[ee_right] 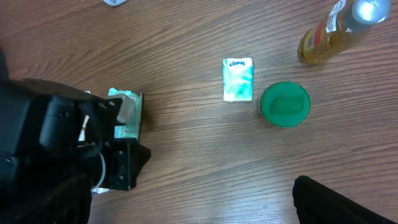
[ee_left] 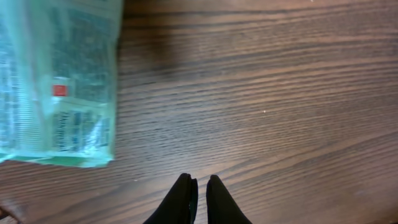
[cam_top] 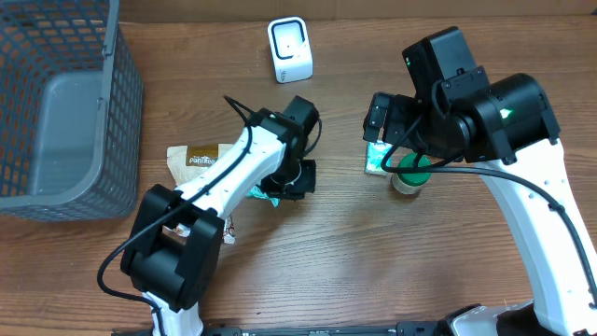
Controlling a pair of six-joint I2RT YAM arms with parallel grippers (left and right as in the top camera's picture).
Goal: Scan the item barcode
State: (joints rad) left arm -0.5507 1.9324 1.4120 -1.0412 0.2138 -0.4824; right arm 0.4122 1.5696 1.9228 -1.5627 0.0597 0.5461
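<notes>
Scan: not begun | left pincer (ee_left: 200, 179) pressed together, empty | green packet (ee_left: 59, 81) loose on worktop (ee_left: 280, 93) | right pincer (cam_top: 377, 131) spread | scanner (cam_top: 290, 49) well apart

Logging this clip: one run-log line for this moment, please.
left gripper shut, empty, clear of packet | right gripper open, above tissues | scanner untouched

the only word that reads clearly is "kleenex", printed in blue script along the top edge of the small green-and-white tissue pack (ee_right: 237, 79) lying on the counter. the brown packet (cam_top: 199, 157) carries a line of white lettering, beginning "pani", the rest hard to make out from overhead. the clear packet (ee_left: 59, 81) is covered in blocks of fine print, all blurred, with one small red square mark (ee_left: 59, 89) among them. the label on the bottle (ee_right: 326, 34) cannot be read.
</notes>
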